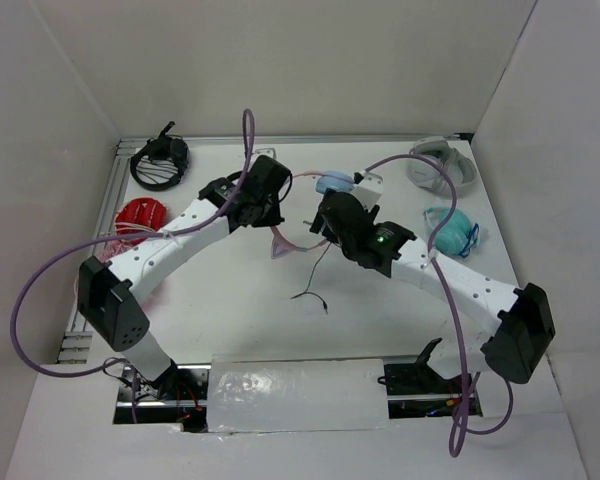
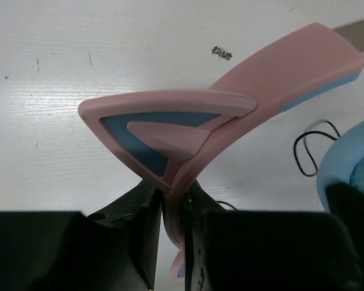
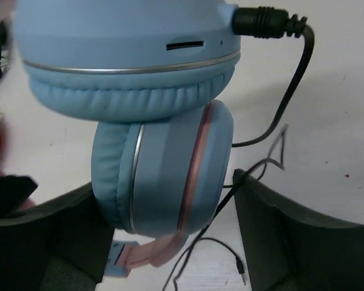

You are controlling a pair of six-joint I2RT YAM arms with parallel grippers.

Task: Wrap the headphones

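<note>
The headphones are held up above the table's middle, with a light blue ear cup (image 1: 332, 183) and a pink cat ear (image 1: 280, 246) showing from above. My left gripper (image 2: 173, 209) is shut on the pink headband (image 2: 273, 66) just below the cat ear (image 2: 164, 130). My right gripper (image 3: 170, 224) is open, its fingers standing on either side of the lower ear cup (image 3: 161, 176). The thin black cable (image 3: 291, 91) leaves a plug on the upper cup (image 3: 127, 48), passes between the cup and the right finger, and ends in a jack (image 3: 239, 265) on the table.
Black headphones (image 1: 160, 163) lie at the back left, with a red object (image 1: 140, 215) in front of them. Grey-white headphones (image 1: 440, 165) and turquoise headphones (image 1: 452, 232) lie at the back right. The loose cable end (image 1: 312, 292) trails toward the table's middle.
</note>
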